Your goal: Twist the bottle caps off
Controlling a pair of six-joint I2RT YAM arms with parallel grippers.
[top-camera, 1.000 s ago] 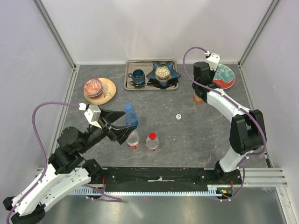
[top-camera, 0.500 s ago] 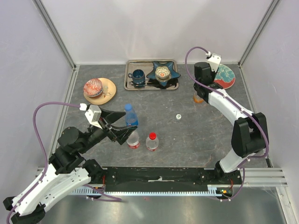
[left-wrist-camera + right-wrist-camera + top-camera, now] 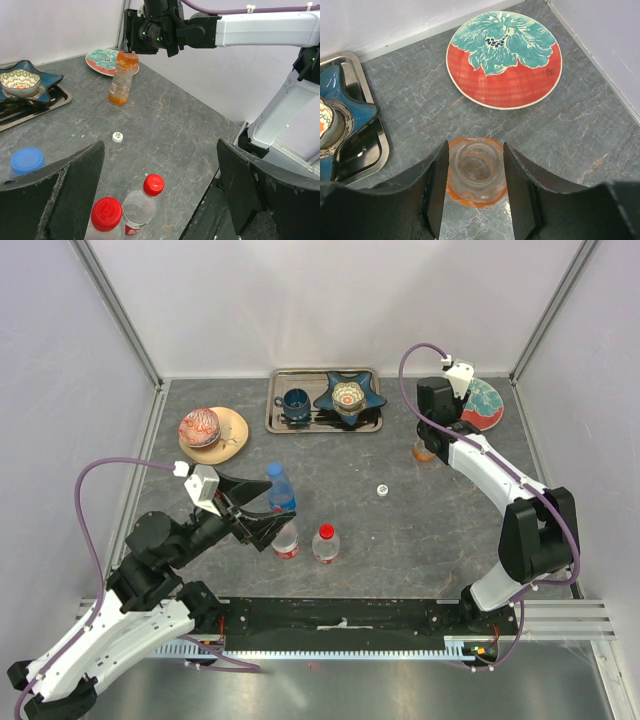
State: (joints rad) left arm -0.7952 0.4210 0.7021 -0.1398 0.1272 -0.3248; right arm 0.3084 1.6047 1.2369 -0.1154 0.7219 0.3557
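Observation:
My right gripper [image 3: 428,443] is opening around the neck of the orange bottle [image 3: 476,196], which has an open mouth and leans a little in the left wrist view [image 3: 121,80]. A white cap [image 3: 382,489] lies loose on the table, also in the left wrist view [image 3: 117,136]. My left gripper [image 3: 160,150] is open wide above two clear bottles with red caps [image 3: 154,184] [image 3: 106,214]. The blue-capped bottle [image 3: 279,486] stands just beyond its fingers, with the blue cap [image 3: 27,161] at the left.
A metal tray [image 3: 272,415] holds a dark blue cup [image 3: 294,401] and a star-shaped dish [image 3: 349,395] at the back. A red-and-teal plate [image 3: 504,57] lies at the back right. A tan plate with a patterned bowl [image 3: 200,427] is at the back left.
My right wrist has shifted slightly toward the front with the orange bottle between its fingers. The left arm and the other bottles have barely moved.

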